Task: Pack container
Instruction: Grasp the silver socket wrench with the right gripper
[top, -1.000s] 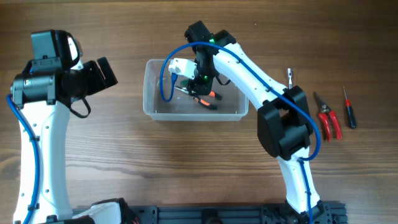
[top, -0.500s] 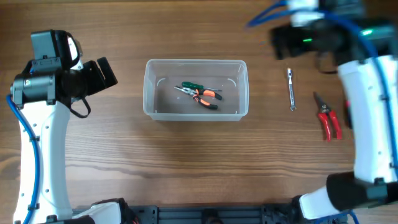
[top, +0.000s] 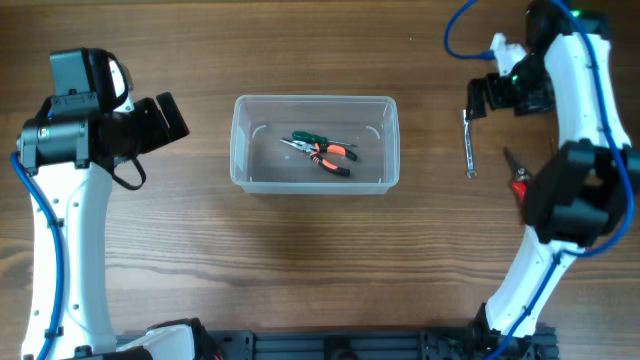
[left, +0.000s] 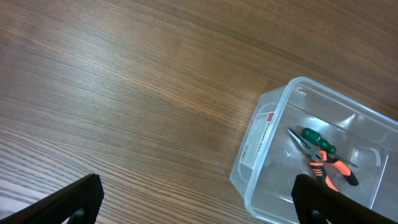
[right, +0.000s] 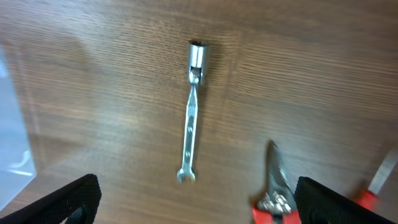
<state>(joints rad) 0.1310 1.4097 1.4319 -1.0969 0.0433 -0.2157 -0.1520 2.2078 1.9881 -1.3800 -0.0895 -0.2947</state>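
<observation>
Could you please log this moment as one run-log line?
container: pliers, green screwdriver inside | right gripper: open, near wrench | left gripper: open, away from container

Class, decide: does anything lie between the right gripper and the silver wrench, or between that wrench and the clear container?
Nothing visible does. The open right gripper hangs above the wrench, and only table lies between the wrench and the container.

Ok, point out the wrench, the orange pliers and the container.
wrench (right: 190, 118), right wrist view, middle of its shaft.
orange pliers (top: 338, 153), overhead view, orange handle.
container (top: 315, 99), overhead view, far rim.
</observation>
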